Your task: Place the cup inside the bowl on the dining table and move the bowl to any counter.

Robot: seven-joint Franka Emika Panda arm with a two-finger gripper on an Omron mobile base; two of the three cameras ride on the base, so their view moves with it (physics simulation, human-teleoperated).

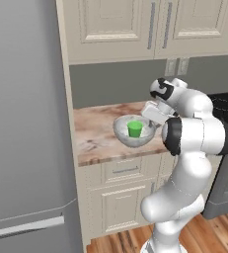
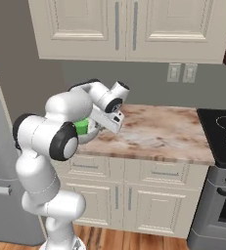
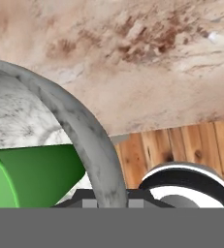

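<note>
Two task things: a small bright green tapered cup (image 1: pixel 134 128) stands upright inside a round, deep, speckled grey-white glassy bowl (image 1: pixel 127 136).
Bowl position: over the near part of a short beige, brown-veined marble bench (image 1: pixel 96 132); from the left base view it looks slightly lifted off the top, though contact underneath is hard to judge.
End effector: the end effector (image 1: pixel 151 118) meets the bowl's right rim; its jaws are narrowed onto that rim, so it is grasping the bowl by its wall.
Left base view: gives the clearest look at cup and bowl together, with a tall grey refrigerator (image 1: pixel 26 123) to the left and a black stovetop (image 1: pixel 227 106) to the right.
Right base view: the white arm covers most of the bowl (image 2: pixel 88 134), leaving a sliver of it and a patch of the green cup (image 2: pixel 81 128); the bench (image 2: pixel 158 132) runs on bare to the stove (image 2: pixel 222 127), with two wall outlets (image 2: pixel 181 72) on the grey backsplash.
Hand view: the bowl's thick grey rim (image 3: pixel 79 131) arcs close by, the cup (image 3: pixel 36 174) inside it at lower left; the marble bench (image 3: pixel 133 58) and a strip of wooden floor (image 3: pixel 181 145) lie beyond.
Cabinets: cream panelled drawers (image 1: pixel 125 170) sit below the bench, cream upper cabinets (image 1: pixel 135 24) above.
</note>
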